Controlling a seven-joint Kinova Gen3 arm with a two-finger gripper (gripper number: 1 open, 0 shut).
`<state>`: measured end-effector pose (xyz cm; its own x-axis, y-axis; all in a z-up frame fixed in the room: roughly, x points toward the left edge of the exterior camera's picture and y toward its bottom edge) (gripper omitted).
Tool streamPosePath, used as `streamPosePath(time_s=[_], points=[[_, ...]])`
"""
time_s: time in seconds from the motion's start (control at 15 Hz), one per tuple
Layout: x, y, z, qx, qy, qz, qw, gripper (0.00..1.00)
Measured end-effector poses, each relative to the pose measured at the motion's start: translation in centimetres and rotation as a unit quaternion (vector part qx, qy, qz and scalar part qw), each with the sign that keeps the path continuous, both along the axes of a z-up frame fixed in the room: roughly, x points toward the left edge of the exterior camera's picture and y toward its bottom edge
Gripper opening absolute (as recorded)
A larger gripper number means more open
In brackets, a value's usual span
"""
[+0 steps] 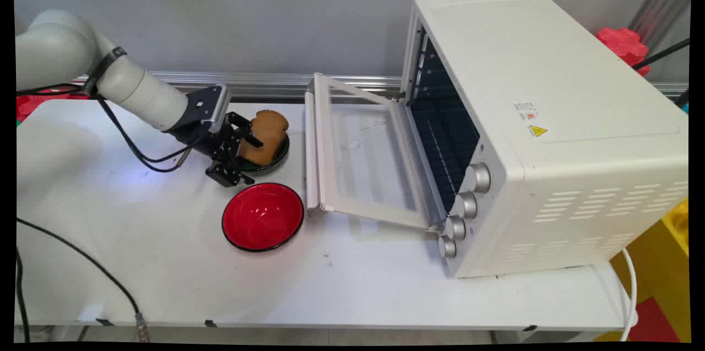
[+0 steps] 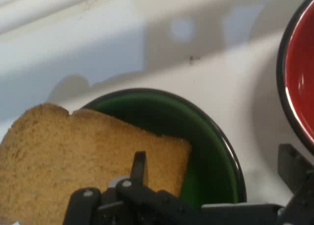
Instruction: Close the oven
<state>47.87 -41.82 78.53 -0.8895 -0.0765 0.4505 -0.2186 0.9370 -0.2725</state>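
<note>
A slice of brown toast (image 1: 268,136) leans tilted in a dark green bowl (image 1: 280,157) at the back of the table, left of the oven. My gripper (image 1: 249,161) is low at the bowl's left side and stands open. In the hand view one fingertip (image 2: 139,165) lies against the toast (image 2: 73,161), while the other finger (image 2: 293,166) is far off to the right, past the green bowl's rim (image 2: 216,136). Nothing is clamped between the fingers.
A red bowl with a black rim (image 1: 262,216) sits just in front of the gripper. A white toaster oven (image 1: 545,130) stands at the right with its glass door (image 1: 361,158) folded down toward the bowls. Black cables (image 1: 77,254) trail over the table's left.
</note>
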Motion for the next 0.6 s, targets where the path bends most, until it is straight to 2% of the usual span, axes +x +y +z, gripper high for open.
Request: streamPosePath(time_s=[0.6], points=[[-0.3, -0.6, 4.1, 0.023, 0.030, 0.015, 0.9992, 1.00]])
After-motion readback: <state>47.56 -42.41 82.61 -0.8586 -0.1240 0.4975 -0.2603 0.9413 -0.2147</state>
